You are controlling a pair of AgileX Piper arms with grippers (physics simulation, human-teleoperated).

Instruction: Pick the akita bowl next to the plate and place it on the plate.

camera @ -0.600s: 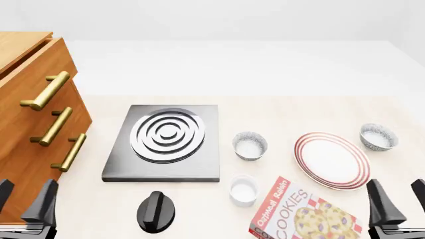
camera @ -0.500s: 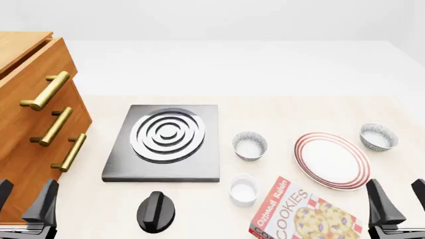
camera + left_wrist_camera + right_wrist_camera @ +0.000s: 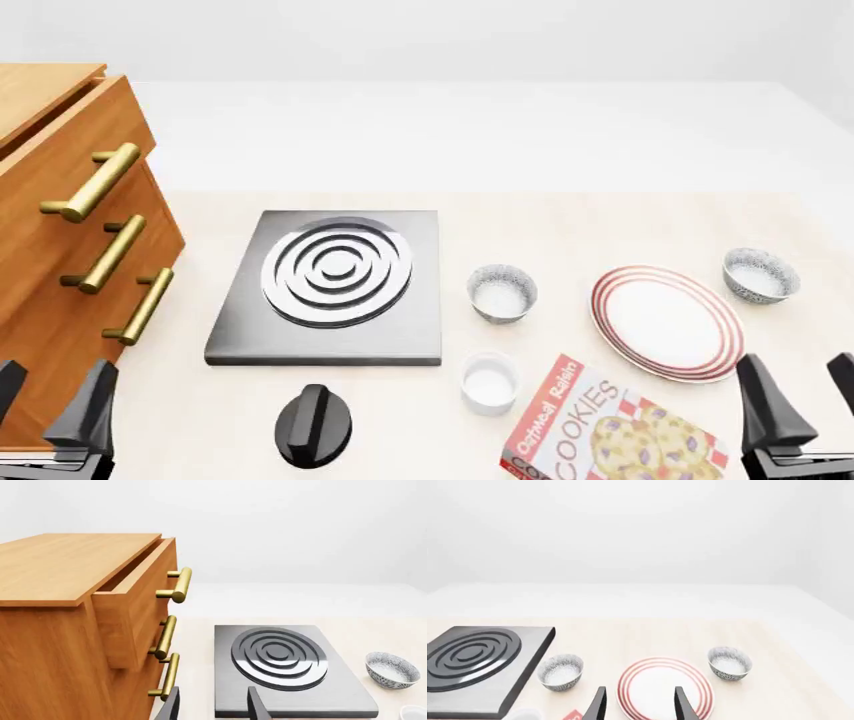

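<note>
**A:** Right pincer (image 3: 798, 408) in the front view sits low at the near right edge of the surface (image 3: 561, 225), fingers spread, nothing between them. Left pincer (image 3: 51, 402) is the same deal at the near left, gaping and empty, just in front of the wooden drawer cabinet (image 3: 60, 250).

**B:** And the bowls? I count two speckled ones.

**A:** Yep. The akita bowl (image 3: 761, 274) sits just beside the plate (image 3: 666, 321), at its far right edge. The other speckled bowl (image 3: 502, 292) stands left of the plate, between it and the stove plate (image 3: 332, 285). Nearer the camera: a white ramekin (image 3: 489, 382), a cookie box (image 3: 607, 432) and a black knob (image 3: 314, 425).

**B:** Left wrist view?

**A:** Parted fingertips (image 3: 257, 705) over the stove plate's near edge, cabinet alongside with the top drawer slightly out, one speckled bowl at the far side.

**B:** Right wrist?

**A:** Fingers (image 3: 684, 704) apart, plate (image 3: 665, 687) straight ahead, akita bowl (image 3: 729, 663) close beside its rim, upright, white inside.
</note>
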